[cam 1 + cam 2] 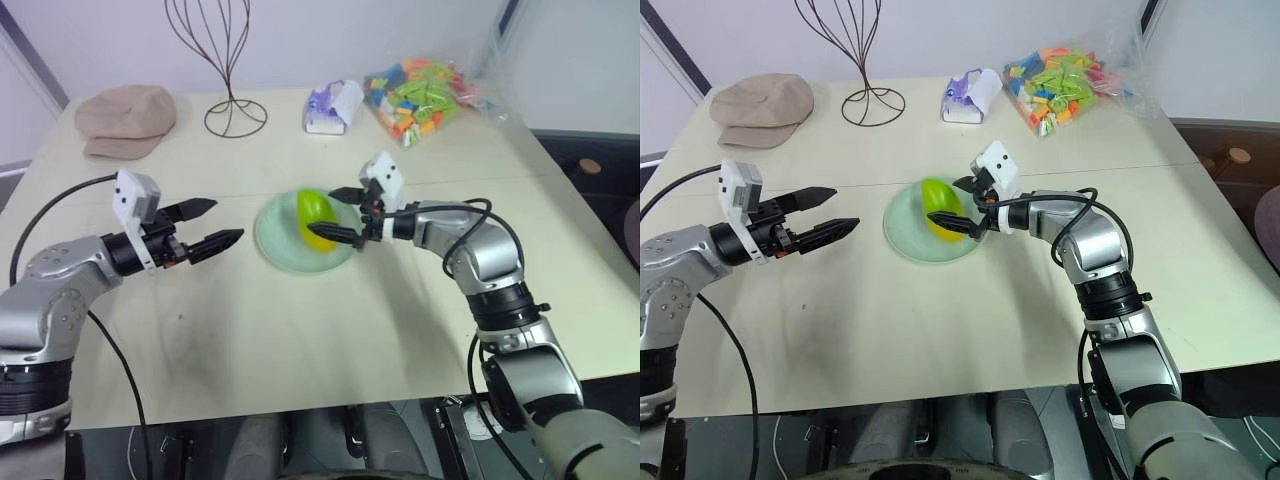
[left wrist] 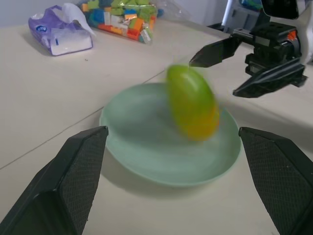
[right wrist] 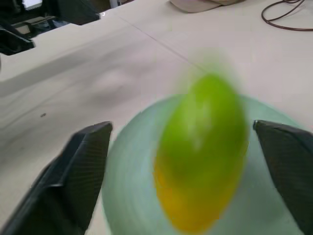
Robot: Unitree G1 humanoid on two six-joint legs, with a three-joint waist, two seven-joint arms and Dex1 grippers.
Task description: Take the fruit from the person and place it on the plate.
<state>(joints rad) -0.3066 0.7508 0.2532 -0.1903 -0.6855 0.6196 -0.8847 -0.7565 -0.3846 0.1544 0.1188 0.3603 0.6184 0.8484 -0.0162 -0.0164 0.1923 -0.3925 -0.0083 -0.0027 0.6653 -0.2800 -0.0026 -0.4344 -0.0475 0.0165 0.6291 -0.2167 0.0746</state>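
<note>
The green fruit [image 1: 314, 215], yellow-orange at its lower end, stands tilted on the pale mint plate [image 1: 274, 236] at mid-table; it looks smeared in both wrist views. My right gripper [image 1: 329, 212] is open at the plate's right rim, a finger on each side of the fruit [image 3: 201, 147] with gaps between fingers and fruit. To the left of the plate my left gripper [image 1: 227, 219] is open and holds nothing, pointing at the plate [image 2: 146, 142]. The person is out of view.
At the table's back stand a beige cap [image 1: 127, 118], a wire stand [image 1: 234, 112], a tissue pack [image 1: 331, 107] and a bag of colourful blocks [image 1: 425, 95]. Bare tabletop lies in front of the plate, up to the near edge.
</note>
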